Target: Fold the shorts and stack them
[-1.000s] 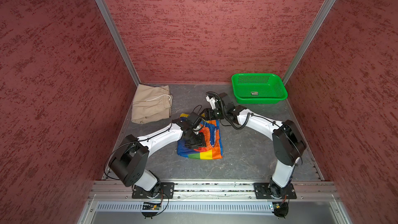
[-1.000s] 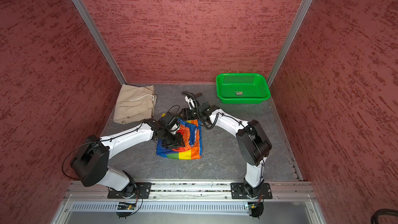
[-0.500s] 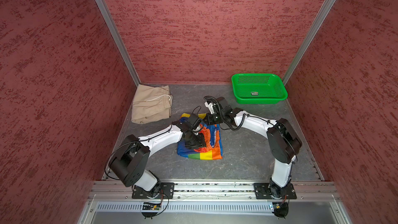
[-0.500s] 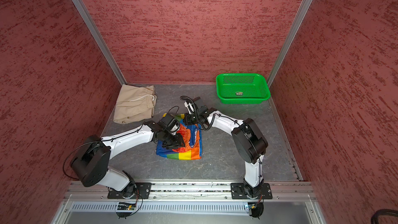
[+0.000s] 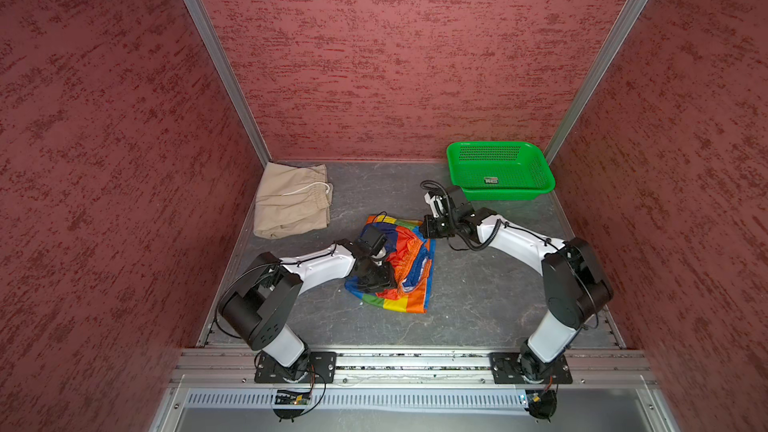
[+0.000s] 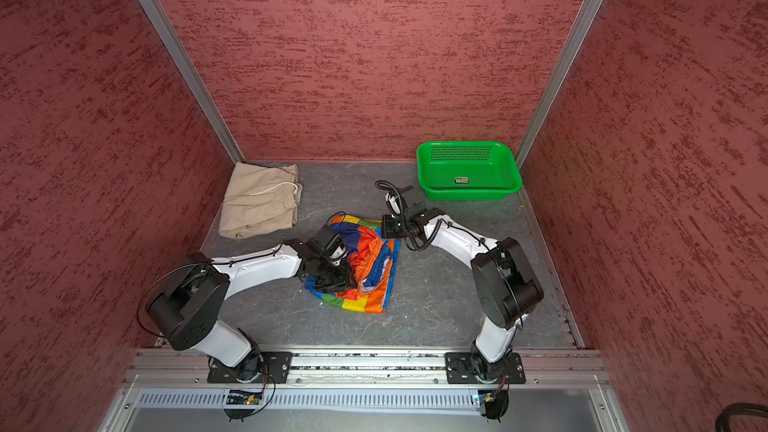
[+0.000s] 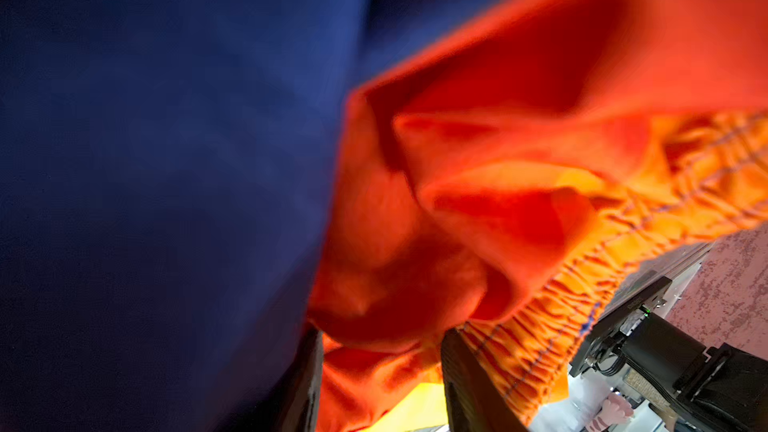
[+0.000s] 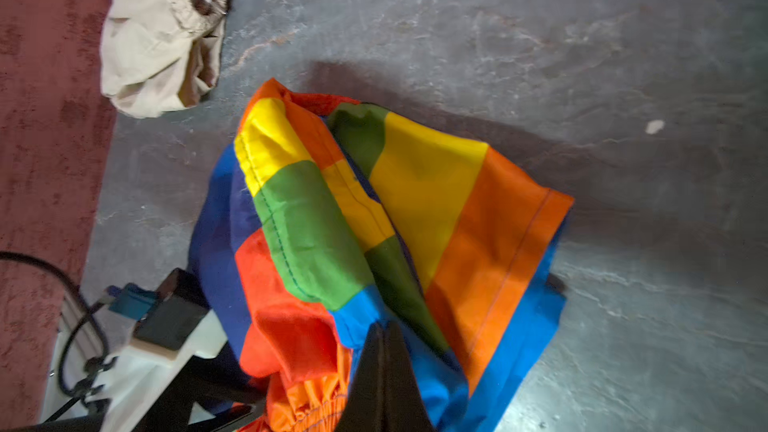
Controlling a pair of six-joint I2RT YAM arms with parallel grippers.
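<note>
The rainbow-striped shorts (image 5: 409,259) (image 6: 372,261) lie crumpled mid-floor. My left gripper (image 5: 387,282) (image 6: 345,280) is down in their near left part. In the left wrist view a wad of orange fabric and waistband (image 7: 519,209) shows in the gap of the left gripper (image 7: 380,376), which is part open. My right gripper (image 5: 427,228) (image 6: 387,228) is at the shorts' far right corner. In the right wrist view it (image 8: 384,338) is shut on the blue edge of the shorts (image 8: 415,201). The beige shorts (image 5: 291,201) (image 6: 259,205) (image 8: 158,47) lie folded at the back left.
A green perforated basket (image 5: 503,192) (image 6: 469,194) stands at the back right, just behind the right arm. Red walls close in the grey floor (image 5: 478,284) on three sides. A metal rail (image 5: 415,361) with both arm bases runs along the front.
The right gripper has shut on the far right corner of the rainbow shorts and drawn back a little to the right. The left gripper has hardly moved.
</note>
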